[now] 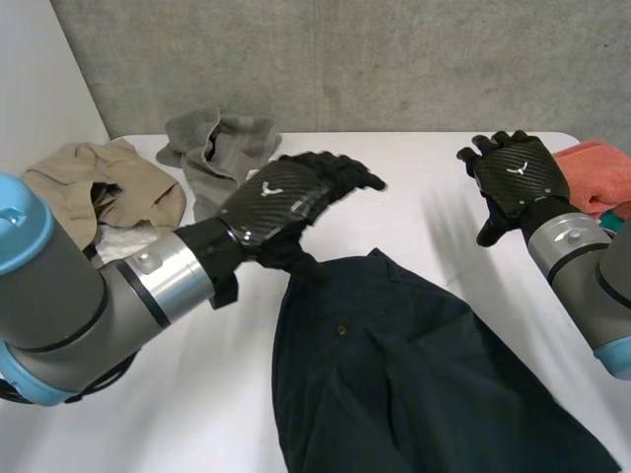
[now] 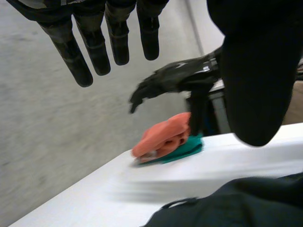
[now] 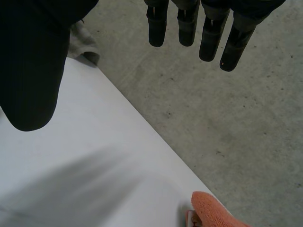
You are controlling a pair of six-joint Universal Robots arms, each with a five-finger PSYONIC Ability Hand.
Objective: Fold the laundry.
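While the dark shirt (image 1: 414, 374) lies spread on the near desk (image 1: 414, 187), left robot hand (image 1: 281, 197) and right robot hand (image 1: 518, 177) hover spread and empty, probably lining up a fold.

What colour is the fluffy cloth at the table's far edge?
The fluffy cloth is salmon orange; the left wrist view shows it best.

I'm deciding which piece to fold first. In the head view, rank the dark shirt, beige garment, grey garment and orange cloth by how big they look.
1. Dark shirt, by far the largest.
2. Beige garment and grey garment: alike, not ranked.
3. Orange cloth: smallest, though partly hidden.
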